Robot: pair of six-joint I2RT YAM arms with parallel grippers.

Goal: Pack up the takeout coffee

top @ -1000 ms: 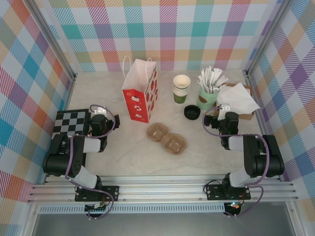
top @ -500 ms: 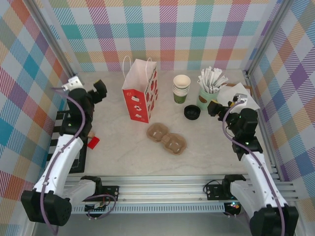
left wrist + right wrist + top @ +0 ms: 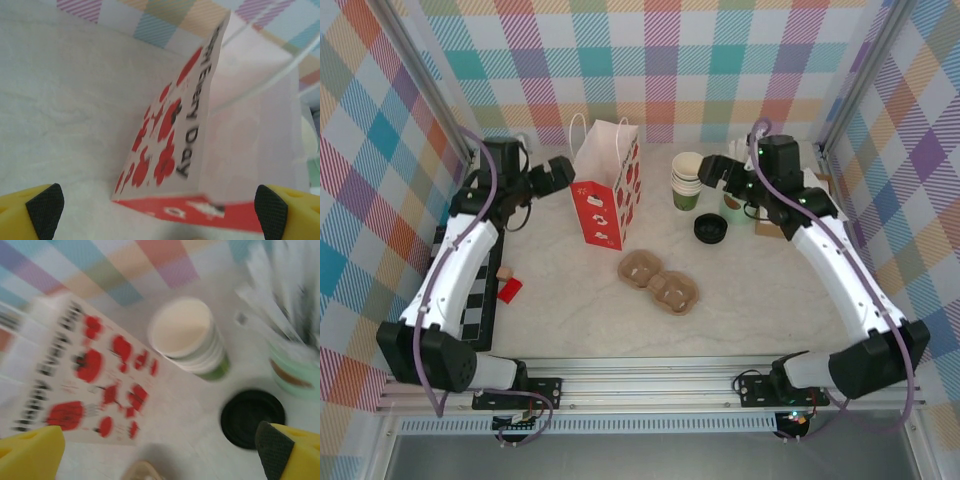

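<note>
A loose round black lid lies on the desk (image 3: 770, 300) right of centre, with no cup under it. It is just in front of the stack of lidless cups (image 3: 687, 182) and near the mint-green pot (image 3: 295, 377) of white sachets. The right end effector (image 3: 712, 172) hangs just right of the cup stack in the overhead view, its yellow fingers (image 3: 290, 455) spread wide and holding nothing. In its wrist view the black lid lies low and to the right between them (that view is blurred). The left end effector (image 3: 560, 172) hangs at the left side of the red-and-white paper bag (image 3: 605, 195), likewise wide apart and empty, the bag's printed face between the fingertips in its wrist view. The bag stands upright, mouth open, left of the cup stack. A brown two-cup carrier (image 3: 660, 281) lies nearer, in front of bag and lid. At the left edge lies a checkerboard (image 3: 483, 310), with a red block (image 3: 510, 290) at its right edge.
</note>
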